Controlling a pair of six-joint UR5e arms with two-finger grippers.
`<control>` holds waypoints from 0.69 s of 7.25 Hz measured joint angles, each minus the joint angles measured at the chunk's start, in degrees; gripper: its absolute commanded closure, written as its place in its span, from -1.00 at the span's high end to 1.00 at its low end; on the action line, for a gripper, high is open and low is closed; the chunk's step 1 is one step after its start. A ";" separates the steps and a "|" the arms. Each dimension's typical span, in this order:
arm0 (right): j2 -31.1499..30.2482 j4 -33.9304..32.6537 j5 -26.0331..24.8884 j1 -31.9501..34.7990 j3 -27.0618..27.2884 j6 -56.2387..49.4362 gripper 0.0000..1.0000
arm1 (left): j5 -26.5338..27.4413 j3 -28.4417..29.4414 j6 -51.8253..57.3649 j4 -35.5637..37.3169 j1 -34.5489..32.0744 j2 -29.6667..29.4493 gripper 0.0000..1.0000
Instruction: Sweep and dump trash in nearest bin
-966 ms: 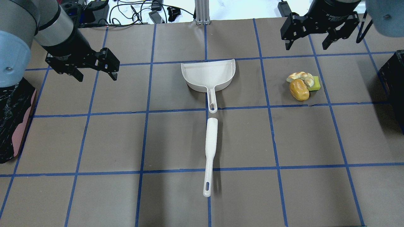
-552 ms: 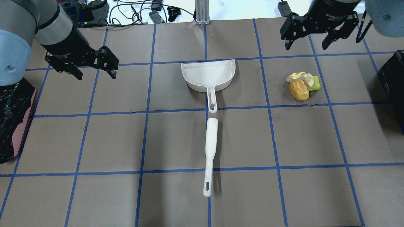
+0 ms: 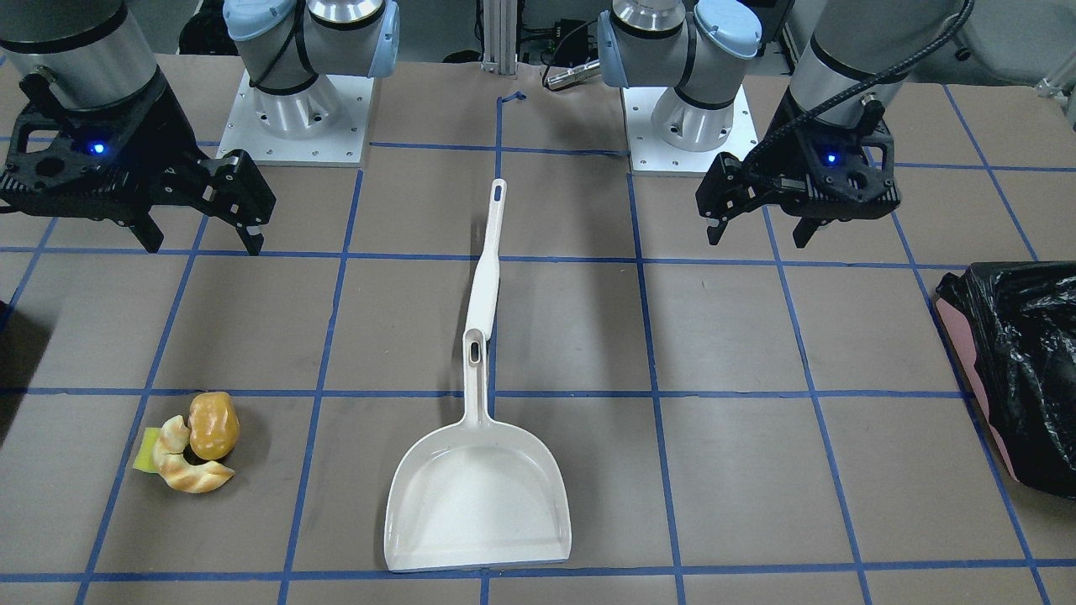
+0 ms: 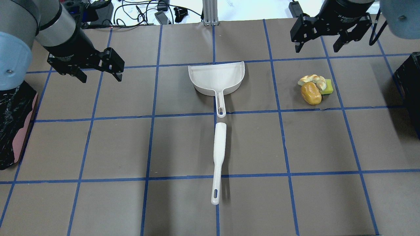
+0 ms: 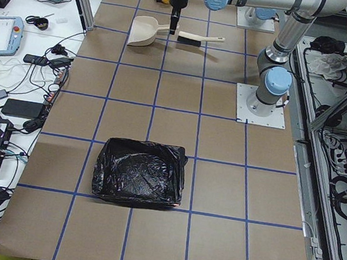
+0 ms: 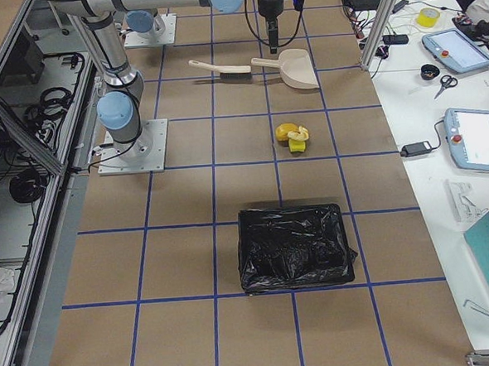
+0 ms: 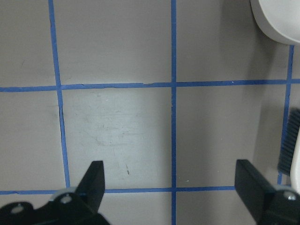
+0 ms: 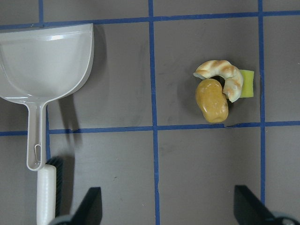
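Observation:
The trash is a golden-brown roll, a pale croissant and a yellow sponge block, piled on the table's right side; it also shows in the front view and the right wrist view. The bin is a black shape at the right edge. A white dustpan and a white brush lie end to end at the table's middle. My left gripper hovers open and empty at the far left. My right gripper hovers open and empty beyond the trash.
A pink bin lined with a crinkled black bag stands at the table's left edge, also seen in the front view. Cables and devices lie beyond the far table edge. Blue tape lines grid the brown table.
Both grippers have shifted only very slightly. The dustpan, the brush and the trash have not moved.

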 measured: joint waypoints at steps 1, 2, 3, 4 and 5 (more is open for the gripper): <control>0.03 0.05 0.04 0.00 0.00 -0.01 1.00 | 0.21 -0.03 0.00 -0.02 -0.02 0.01 1.00; 0.07 0.05 0.09 0.00 0.00 -0.01 1.00 | 0.55 -0.04 -0.01 -0.24 0.04 0.06 1.00; 0.17 0.02 0.11 0.00 0.03 -0.01 1.00 | 0.54 -0.08 0.10 -0.56 0.19 0.04 1.00; 0.38 -0.02 0.14 0.11 0.09 0.12 1.00 | 0.29 -0.49 0.05 -0.71 0.07 -0.01 1.00; 0.91 -0.14 0.15 0.79 0.16 0.39 1.00 | -0.10 -1.74 -0.35 -0.79 -0.34 0.10 1.00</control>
